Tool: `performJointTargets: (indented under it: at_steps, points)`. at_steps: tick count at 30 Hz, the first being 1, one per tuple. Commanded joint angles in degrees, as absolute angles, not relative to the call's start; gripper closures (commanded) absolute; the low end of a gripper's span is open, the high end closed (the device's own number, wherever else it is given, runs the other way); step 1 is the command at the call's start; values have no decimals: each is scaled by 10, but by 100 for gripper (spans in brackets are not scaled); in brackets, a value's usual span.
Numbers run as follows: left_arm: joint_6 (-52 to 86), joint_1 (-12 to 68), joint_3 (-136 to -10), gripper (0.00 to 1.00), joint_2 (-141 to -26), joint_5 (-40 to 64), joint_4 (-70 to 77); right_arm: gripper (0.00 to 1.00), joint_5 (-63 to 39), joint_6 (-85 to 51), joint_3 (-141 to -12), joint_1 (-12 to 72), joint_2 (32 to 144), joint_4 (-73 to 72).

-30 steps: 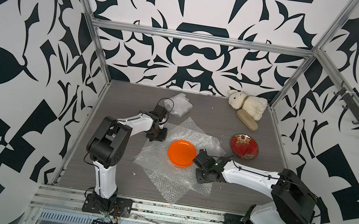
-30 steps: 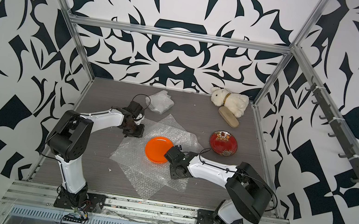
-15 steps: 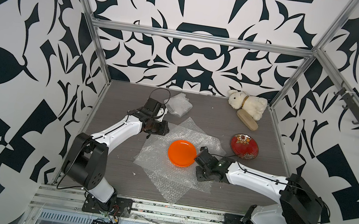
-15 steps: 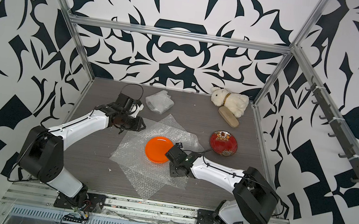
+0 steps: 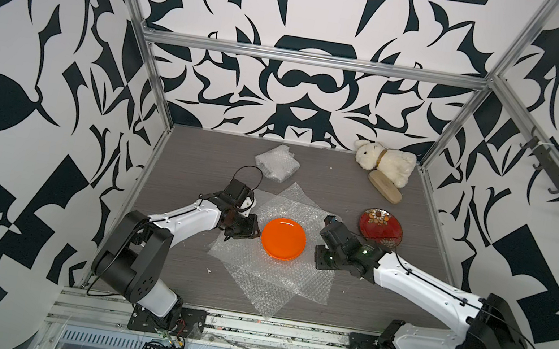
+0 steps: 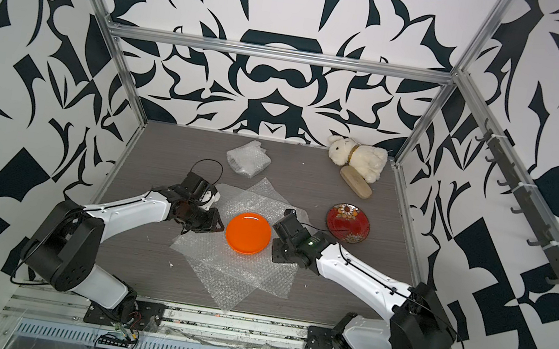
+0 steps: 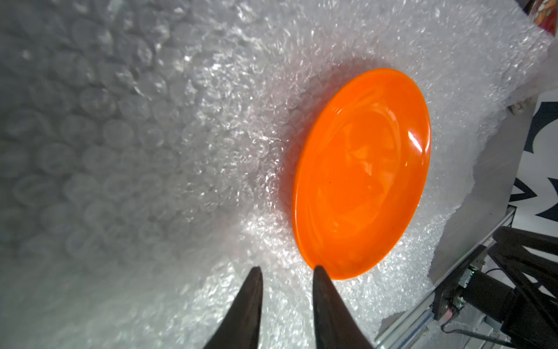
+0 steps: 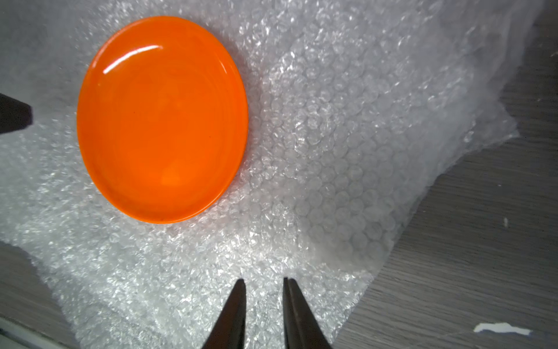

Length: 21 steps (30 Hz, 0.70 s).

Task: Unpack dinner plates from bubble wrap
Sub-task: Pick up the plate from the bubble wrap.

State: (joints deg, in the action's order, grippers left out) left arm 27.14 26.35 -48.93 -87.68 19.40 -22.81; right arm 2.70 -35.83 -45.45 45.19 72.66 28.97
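Observation:
An orange plate (image 5: 283, 238) (image 6: 248, 233) lies bare on flat, spread sheets of bubble wrap (image 5: 276, 281) (image 6: 235, 274). My left gripper (image 5: 240, 232) (image 7: 287, 269) hovers low at its left rim, jaws open a narrow gap with nothing between; one fingertip (image 7: 317, 272) reaches the plate's edge. On the plate's right my right gripper (image 5: 320, 261) (image 8: 263, 280) stands over the wrap, also narrowly open and empty. A red floral plate (image 5: 381, 226) (image 6: 348, 222) sits unwrapped on the table to the right. A closed bundle of bubble wrap (image 5: 278, 163) (image 6: 248, 158) lies at the back.
A white plush rabbit (image 5: 384, 161) and a tan wooden brush (image 5: 385, 187) lie in the back right corner. Patterned walls with metal posts enclose the grey table (image 5: 200, 140) on three sides. A small white scrap (image 8: 502, 328) lies beside the wrap.
My left gripper has come forward from near the back bundle to the orange plate's left rim. The right gripper has stayed beside the plate's right side.

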Motion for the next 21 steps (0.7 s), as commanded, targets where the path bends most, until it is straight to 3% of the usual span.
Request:
performJointTargets:
  at_steps: [1, 13, 21]
  points:
    - [279, 267, -478, 69, -886, 204, -209, 73, -30, -348, -443, 426, 713, 248]
    - [298, 267, -463, 75, -907, 189, -181, 70, -164, -352, -448, 351, 825, 93]
    - [305, 266, -450, 75, -906, 209, -145, 68, -199, -356, -453, 333, 876, 45]
